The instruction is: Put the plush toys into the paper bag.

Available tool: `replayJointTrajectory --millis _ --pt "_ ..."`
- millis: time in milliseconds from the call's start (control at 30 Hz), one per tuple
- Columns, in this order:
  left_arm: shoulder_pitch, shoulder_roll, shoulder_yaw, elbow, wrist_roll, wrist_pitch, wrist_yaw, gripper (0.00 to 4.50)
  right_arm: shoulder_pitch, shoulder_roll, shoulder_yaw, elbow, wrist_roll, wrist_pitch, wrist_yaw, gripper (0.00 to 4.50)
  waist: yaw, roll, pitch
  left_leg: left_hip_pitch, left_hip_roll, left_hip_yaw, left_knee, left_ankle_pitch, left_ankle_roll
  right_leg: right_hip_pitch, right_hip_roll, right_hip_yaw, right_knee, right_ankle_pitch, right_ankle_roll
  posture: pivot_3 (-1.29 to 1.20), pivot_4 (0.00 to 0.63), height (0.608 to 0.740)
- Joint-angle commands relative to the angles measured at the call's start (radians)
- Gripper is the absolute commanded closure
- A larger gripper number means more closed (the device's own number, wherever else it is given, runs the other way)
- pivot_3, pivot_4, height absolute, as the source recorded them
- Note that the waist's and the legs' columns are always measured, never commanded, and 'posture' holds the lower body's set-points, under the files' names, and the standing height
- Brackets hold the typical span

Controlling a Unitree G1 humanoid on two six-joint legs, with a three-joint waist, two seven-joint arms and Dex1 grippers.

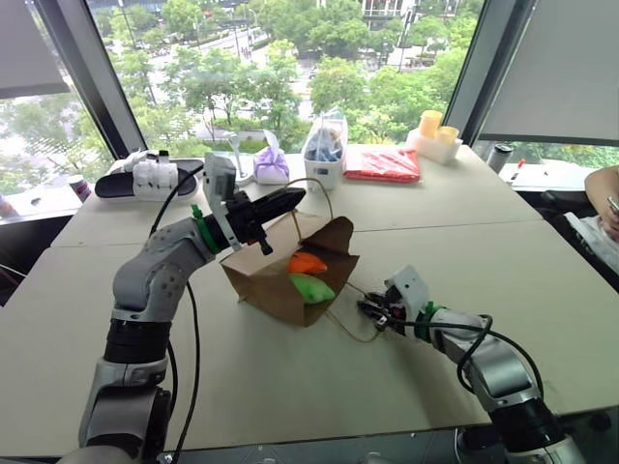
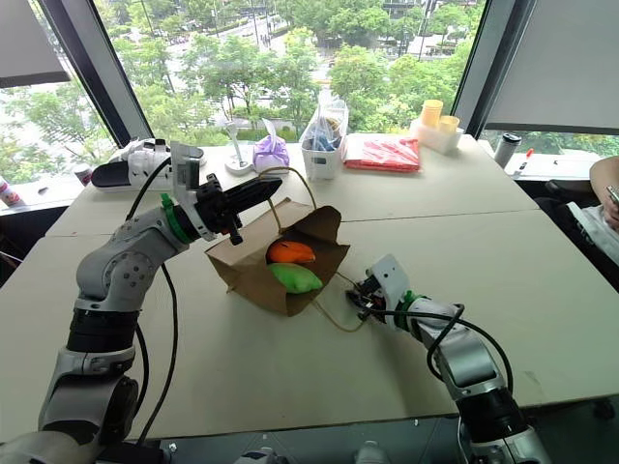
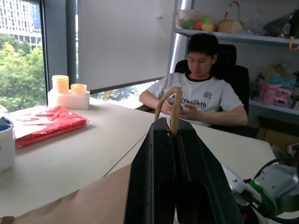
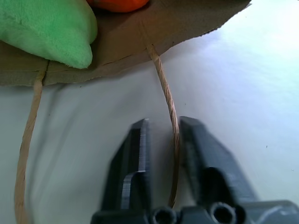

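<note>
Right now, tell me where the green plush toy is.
The green plush toy lies in the mouth of the paper bag at mid-table, just below the orange toy, left of the right gripper.

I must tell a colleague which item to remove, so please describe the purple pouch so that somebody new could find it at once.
Start at the big window and look along the far edge of the table below it. The purple pouch stands there, just left of the white cup with blue contents. It is the one soft, tied cloth bundle in that row, unlike the flat red packet further right.
</note>
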Motion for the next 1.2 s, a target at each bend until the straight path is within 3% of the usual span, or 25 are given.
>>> replayJointTrajectory --millis 33,267,400,567,967,1133,1200 --pt "-0.011 0.000 0.015 -0.043 -0.004 -0.018 0.003 4.50 -0.026 0.001 -0.018 -0.017 0.009 0.011 0.002 4.43 0.000 0.000 0.000 0.000 0.000 0.000 0.000 0.000 0.000 0.000 0.000 0.000 0.000 0.000 0.000 0.00 0.150 0.740" --pt "-0.060 -0.006 0.034 0.016 0.026 -0.066 0.025 4.50 -0.147 -0.006 -0.222 -0.250 0.283 0.289 0.012 4.43 0.000 0.000 0.000 0.000 0.000 0.000 0.000 0.000 0.000 0.000 0.000 0.000 0.000 0.000 0.000 0.00 0.150 0.740" --pt "-0.172 -0.031 0.025 0.184 0.069 -0.154 -0.013 4.50 -0.334 -0.027 -0.328 -0.322 0.434 0.429 -0.013 4.43 0.002 0.000 0.000 -0.001 0.000 -0.001 0.000 0.000 0.000 0.000 0.000 -0.001 0.000 0.000 0.000 0.00 0.150 0.740" --pt "-0.277 -0.068 -0.020 0.386 0.140 -0.259 -0.101 4.50 -0.413 -0.023 -0.381 -0.334 0.525 0.504 -0.061 4.43 0.005 0.000 0.000 -0.001 0.000 0.000 0.000 -0.001 0.001 0.001 -0.001 -0.002 -0.002 0.000 0.000 0.00 0.150 0.740" --pt "-0.505 -0.130 -0.088 1.008 0.373 -0.570 -0.271 4.50 -0.306 0.024 -0.334 -0.439 0.597 0.558 -0.188 4.43 -0.001 0.000 0.000 -0.002 0.000 0.002 0.000 -0.003 0.006 -0.001 -0.001 -0.002 -0.002 0.000 0.001 0.00 0.150 0.740" --pt "-0.521 -0.144 -0.089 1.107 0.438 -0.647 -0.287 4.50 -0.273 -0.001 -0.320 -0.448 0.583 0.552 -0.222 4.43 -0.001 0.000 0.000 -0.002 -0.001 0.002 0.000 -0.003 0.006 0.000 -0.001 -0.002 -0.002 0.001 0.001 0.00 0.150 0.740" --pt "-0.521 -0.143 -0.093 1.128 0.463 -0.656 -0.292 4.50 -0.238 -0.058 -0.311 -0.469 0.563 0.531 -0.195 4.43 0.000 0.000 0.000 -0.002 -0.001 0.002 0.000 -0.004 0.006 -0.001 -0.001 -0.002 -0.002 0.001 0.001 0.00 0.150 0.740"
